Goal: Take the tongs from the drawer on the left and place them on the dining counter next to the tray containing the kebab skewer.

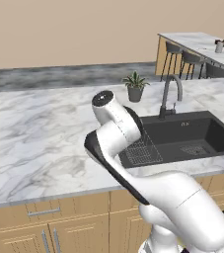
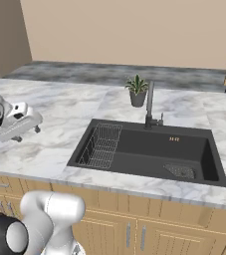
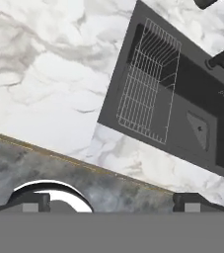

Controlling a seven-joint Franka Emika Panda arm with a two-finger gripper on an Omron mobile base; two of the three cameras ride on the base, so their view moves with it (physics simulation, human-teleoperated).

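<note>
Above the marble worktop (image 3: 49, 89) — pincer (image 3: 111, 200) spread wide, empty.

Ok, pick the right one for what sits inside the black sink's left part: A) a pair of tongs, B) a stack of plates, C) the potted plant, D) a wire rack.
D: a wire rack lies in the left part of the black sink, while the potted plant stands on the marble worktop behind it.
</note>
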